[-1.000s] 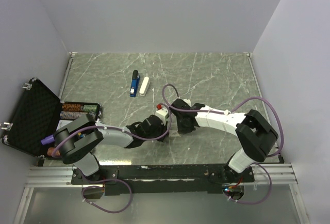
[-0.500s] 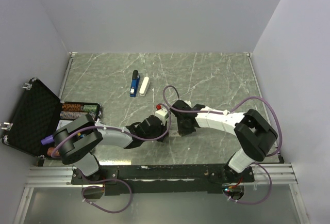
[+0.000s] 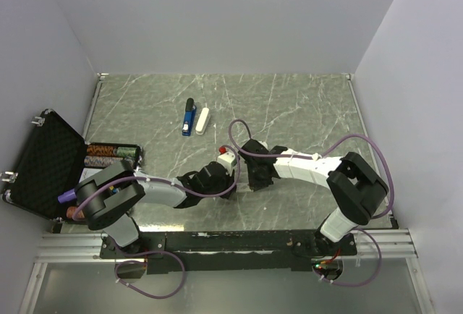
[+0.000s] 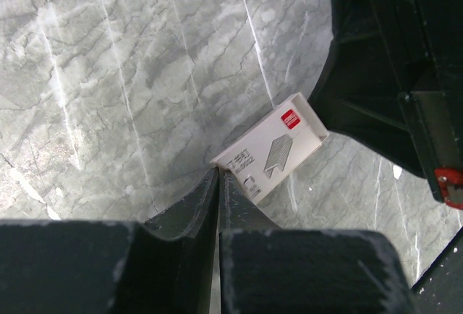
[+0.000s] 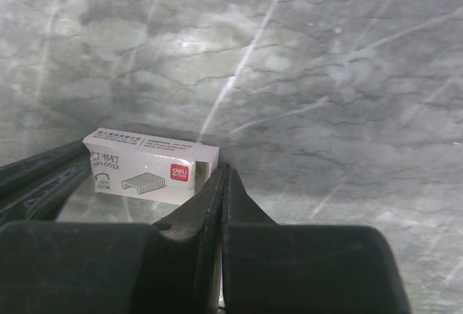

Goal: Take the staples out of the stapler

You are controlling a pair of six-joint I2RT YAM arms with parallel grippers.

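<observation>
Left gripper: I see its jaws drawn together to a thin seam. The tips touch the near corner of the staple box. I cannot tell whether they pinch an edge of it.
Right gripper: the jaws are fully closed with nothing between them. The tips sit against the open end of the staple box, at its 3 o'clock end in my right wrist view.
Staple box: a small white carton with a red logo and a drawing of staples. It lies flat on the table between the two grippers, near the middle of the top view. In the left wrist view it runs out toward 2 o'clock from the fingertips.
Stapler: it lies on the table well apart from both grippers, toward 11 o'clock from them in the top view. Its length runs roughly 12 to 6, with the black end at 12. Neither gripper touches it.
White bar: it lies just beside the stapler on its 3 o'clock side, almost parallel to it.
Black case: it stands open at 9 o'clock on the table edge, showing its foam lining.
Cylinders: these are dark and patterned, lying inside the case at its 3 o'clock side.
</observation>
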